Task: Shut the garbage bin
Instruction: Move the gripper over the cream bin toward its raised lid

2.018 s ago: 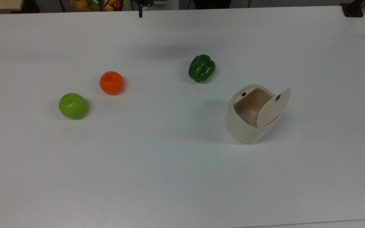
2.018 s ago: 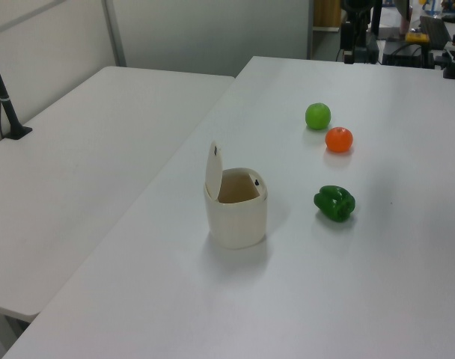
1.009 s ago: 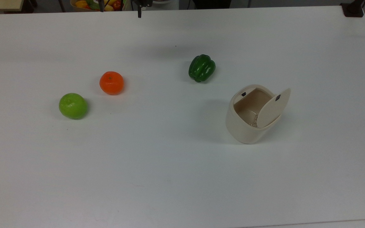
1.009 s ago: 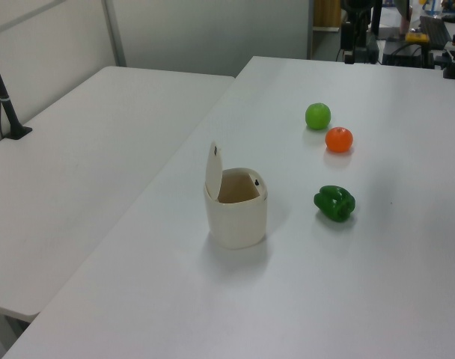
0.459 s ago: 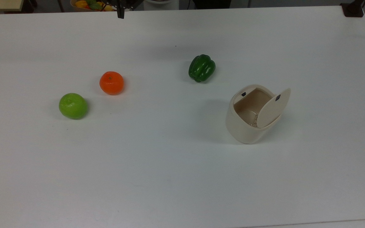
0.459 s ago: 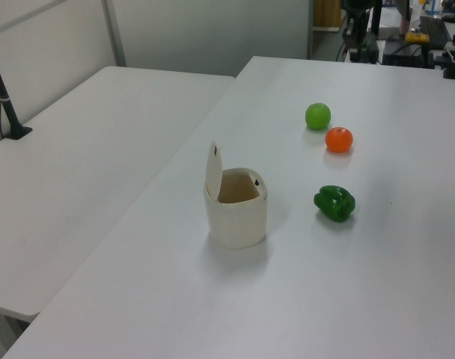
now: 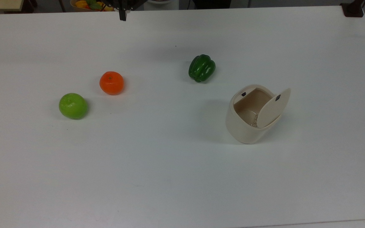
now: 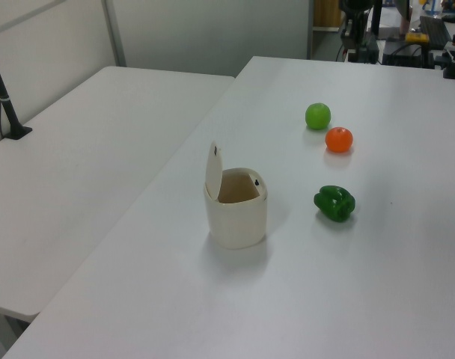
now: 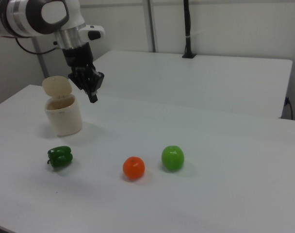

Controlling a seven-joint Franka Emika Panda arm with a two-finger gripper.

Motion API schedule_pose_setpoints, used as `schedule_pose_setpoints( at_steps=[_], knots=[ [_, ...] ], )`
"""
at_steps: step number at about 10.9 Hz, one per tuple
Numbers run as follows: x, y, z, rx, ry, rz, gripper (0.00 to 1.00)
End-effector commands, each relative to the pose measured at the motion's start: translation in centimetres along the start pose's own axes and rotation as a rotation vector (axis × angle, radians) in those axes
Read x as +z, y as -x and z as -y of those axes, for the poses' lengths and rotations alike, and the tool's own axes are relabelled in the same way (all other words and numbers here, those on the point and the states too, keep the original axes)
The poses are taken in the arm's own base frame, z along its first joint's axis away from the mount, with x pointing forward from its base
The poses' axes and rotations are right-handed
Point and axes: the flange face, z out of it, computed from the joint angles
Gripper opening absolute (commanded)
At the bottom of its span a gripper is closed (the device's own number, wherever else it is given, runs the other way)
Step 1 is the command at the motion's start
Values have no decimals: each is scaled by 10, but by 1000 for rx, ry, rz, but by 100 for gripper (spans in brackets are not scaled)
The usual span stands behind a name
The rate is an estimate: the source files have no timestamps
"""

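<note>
One garbage bin, lid up, sits apart from the raised claw.

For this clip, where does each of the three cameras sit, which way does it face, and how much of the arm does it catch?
Top view: high above the table's near edge, looking down at the garbage bin with its lid up; the gripper tip shows at the far edge.
Left view: raised, off the bin's end of the table, facing along it past the pepper; a dark bit of the arm stands at the far end.
Right view: lower, on the arm's side, facing across the table; the gripper hangs beside the bin.
All three share the bin, pepper, orange and green fruit.
</note>
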Motion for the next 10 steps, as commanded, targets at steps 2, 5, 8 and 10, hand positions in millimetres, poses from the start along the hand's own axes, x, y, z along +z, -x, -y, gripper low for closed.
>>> schedule_pose_setpoints(
  at_steps=[2,5,8,10],
  knots=[
    [-15,-26,65,-106,-31,-224,0],
    [-10,-42,134,-197,-84,-352,0],
    [-13,-51,192,-263,-145,-514,0],
    [-7,-58,231,-304,-183,-622,0]
  ],
)
